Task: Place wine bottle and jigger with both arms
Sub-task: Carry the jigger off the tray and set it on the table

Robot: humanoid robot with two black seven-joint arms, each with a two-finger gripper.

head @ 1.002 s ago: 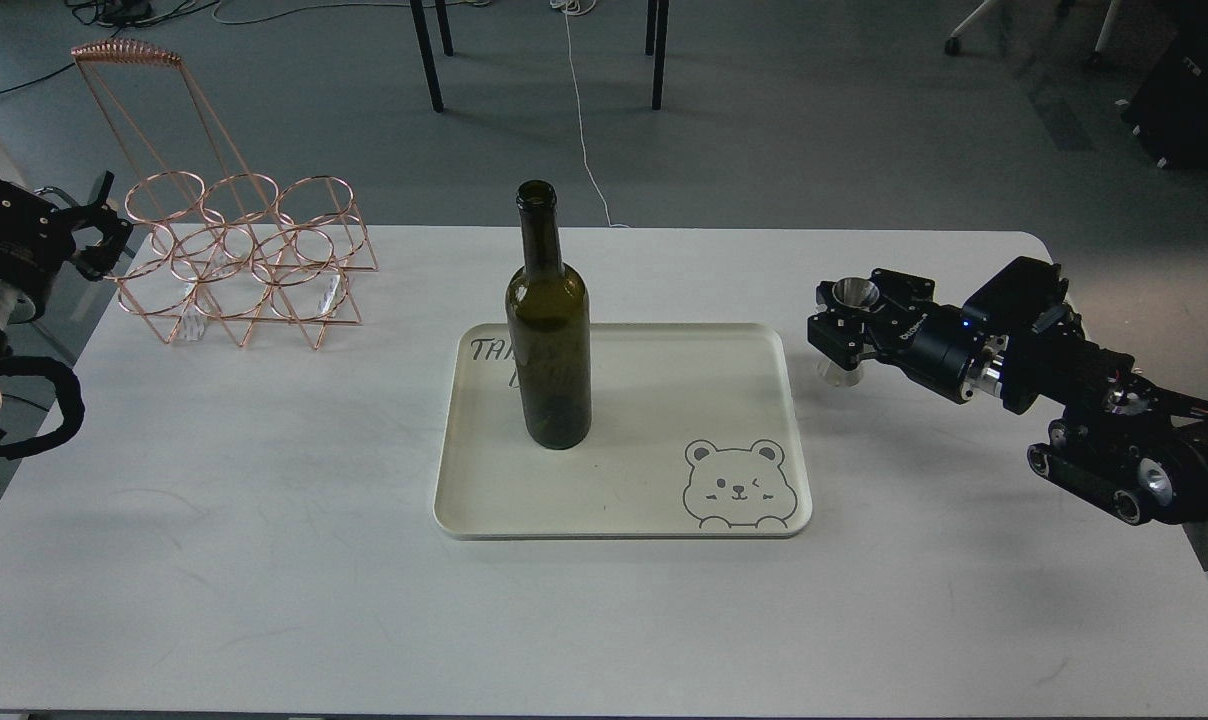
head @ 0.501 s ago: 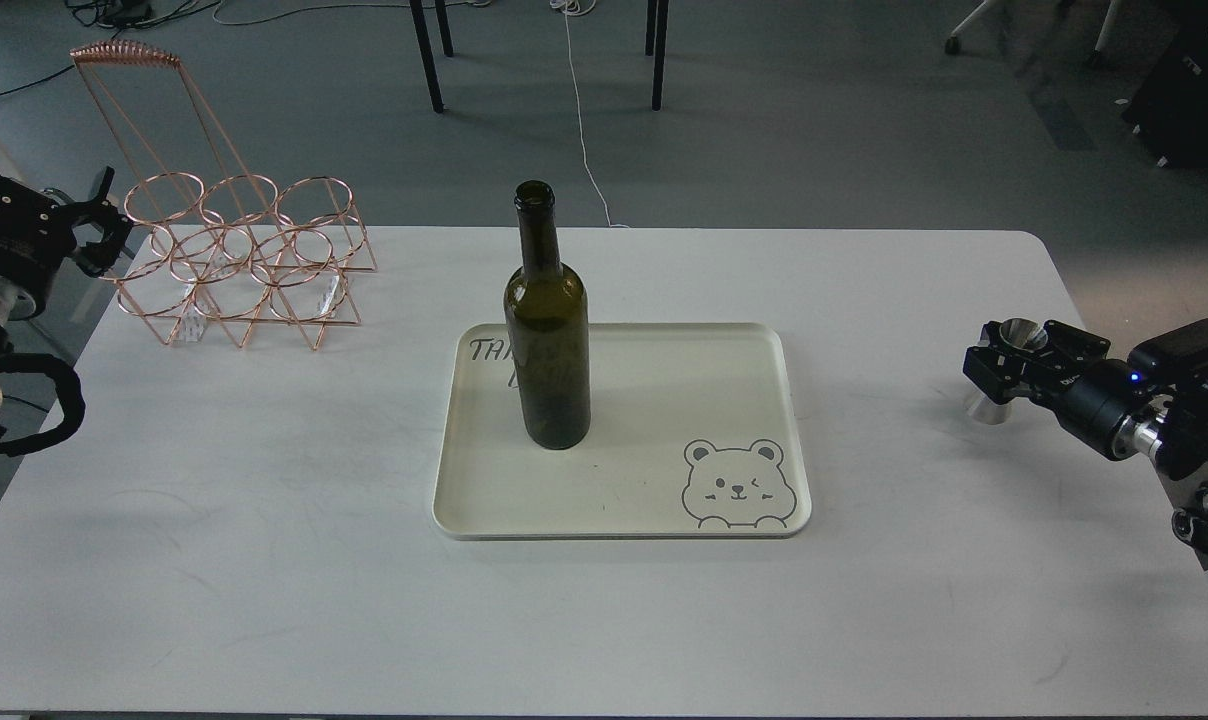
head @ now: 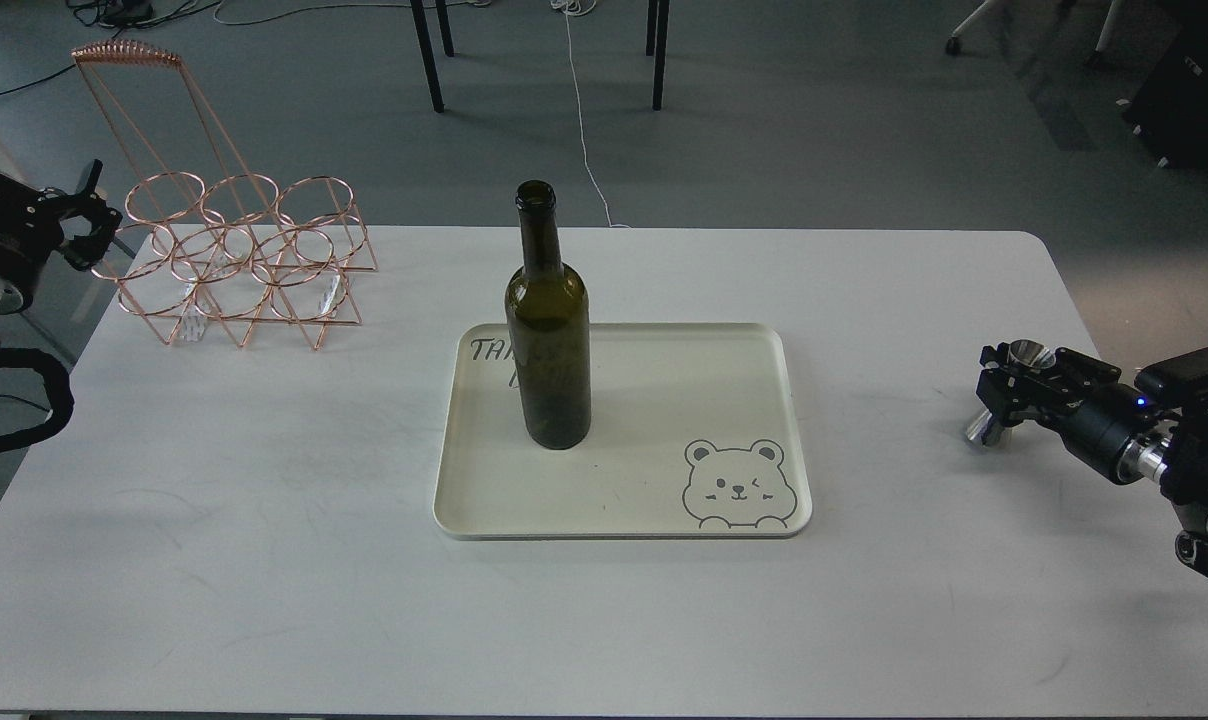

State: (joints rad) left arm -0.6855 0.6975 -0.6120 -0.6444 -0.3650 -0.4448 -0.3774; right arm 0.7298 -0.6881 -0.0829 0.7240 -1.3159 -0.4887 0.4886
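Two task items sit before you. Your wine bottle (head: 548,330) stands upright on the left half of a cream tray (head: 754,345), its base just below some handwritten lettering at the tray's upper left corner. A cartoon bear face (head: 735,484) is printed at the tray's lower right corner. That tray lies at the middle of a white table (head: 264,560).

Your jigger (head: 1004,392), a small shiny steel hourglass cup, is far to the right, near the table's right edge and well apart from the tray. It is tilted, its open upper cone showing above your right tool (head: 1006,385) and its lower cone showing below, close to the tabletop; whether it touches the table cannot be told. Your right tool is clamped on the jigger's waist, and the black right arm runs off the right edge of the view.

Your left tool (head: 82,215) is at the far left, beyond the table's left edge, just beside a copper wire rack (head: 244,262) standing on the table's upper left corner. Its fingers are spread apart and nothing is between them.
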